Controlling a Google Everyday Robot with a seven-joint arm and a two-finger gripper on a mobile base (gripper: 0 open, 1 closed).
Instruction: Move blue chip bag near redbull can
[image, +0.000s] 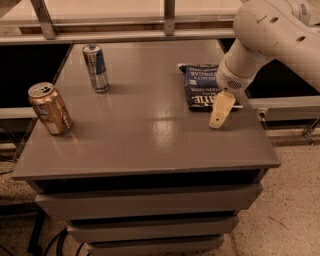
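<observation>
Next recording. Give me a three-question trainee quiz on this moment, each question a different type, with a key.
1. True or false: the flat dark navy chip bag lies well apart from the tall slim blue and silver can, to its right.
2. Where is the robot's cream hand?
A) over the slim can
B) by the bag's near right corner, above the grey table
C) beyond the table's left edge
3. What colour is the short wide can near the table's left edge?

Key: 1 true; 2 B; 3 gold.
</observation>
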